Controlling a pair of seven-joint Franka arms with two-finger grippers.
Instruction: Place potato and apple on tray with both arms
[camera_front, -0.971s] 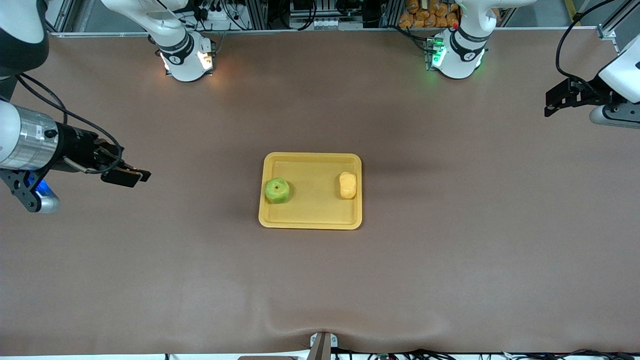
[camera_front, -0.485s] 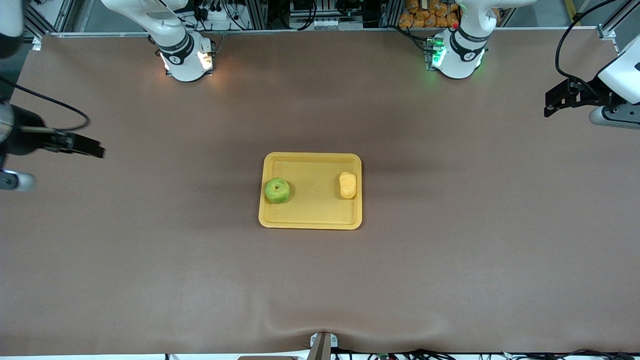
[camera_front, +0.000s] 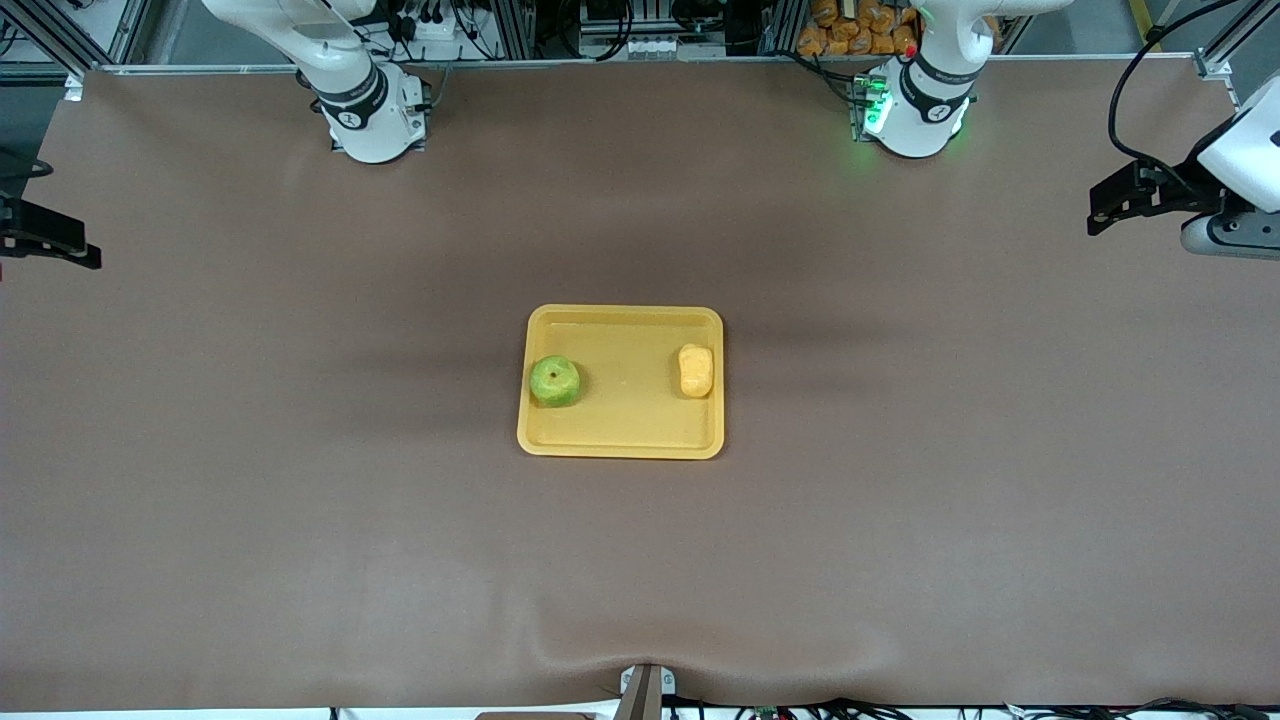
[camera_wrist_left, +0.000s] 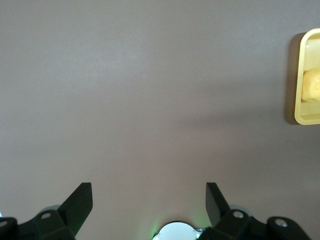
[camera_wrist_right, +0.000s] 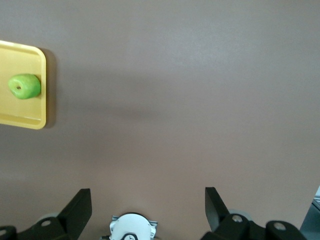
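The yellow-orange tray (camera_front: 620, 435) lies at the middle of the table. The green apple (camera_front: 554, 381) sits in it toward the right arm's end, and the pale yellow potato (camera_front: 695, 369) toward the left arm's end. My left gripper (camera_front: 1105, 208) is open and empty, up over the table's left-arm end. My right gripper (camera_front: 70, 247) is open and empty over the right-arm end. The left wrist view shows my open left gripper (camera_wrist_left: 149, 200), the tray's rim (camera_wrist_left: 299, 118) and the potato (camera_wrist_left: 311, 85). The right wrist view shows my open right gripper (camera_wrist_right: 148, 200), the tray (camera_wrist_right: 22, 55) and the apple (camera_wrist_right: 24, 86).
The brown mat (camera_front: 900, 520) covers the table around the tray. The two arm bases stand along the table edge farthest from the front camera, the right arm's base (camera_front: 372, 115) and the left arm's base (camera_front: 915, 110). Cables and racks lie past that edge.
My right gripper has pulled back from the tray toward the right-arm end of the table. The left arm, the tray and both fruits have stayed put.
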